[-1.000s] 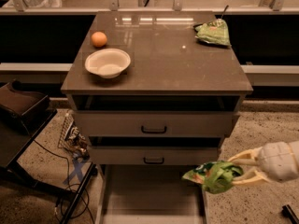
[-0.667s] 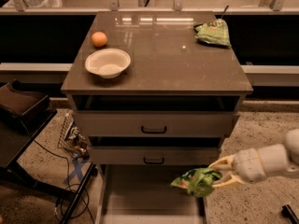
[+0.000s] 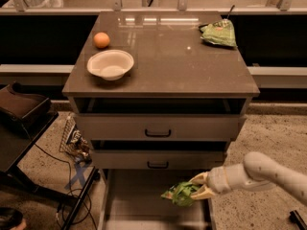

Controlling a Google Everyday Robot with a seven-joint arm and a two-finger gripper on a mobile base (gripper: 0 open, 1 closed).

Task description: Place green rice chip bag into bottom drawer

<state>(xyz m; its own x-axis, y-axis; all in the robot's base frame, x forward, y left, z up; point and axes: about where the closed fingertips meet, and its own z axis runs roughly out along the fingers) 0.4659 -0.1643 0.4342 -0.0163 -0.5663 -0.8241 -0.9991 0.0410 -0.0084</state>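
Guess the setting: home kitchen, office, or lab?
Probably a robotics test area, not a home: a lone drawer cabinet on speckled floor, a blue tape X and loose cables beside it. The tool holds the green rice chip bag over the open bottom drawer.

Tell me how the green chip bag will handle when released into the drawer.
Probably floppy: the green rice chip bag sags crumpled from the gripper, shut on it over the bottom drawer. Likely light, since one pinch carries it. Its glossy film may slide on the flat floor, not roll.
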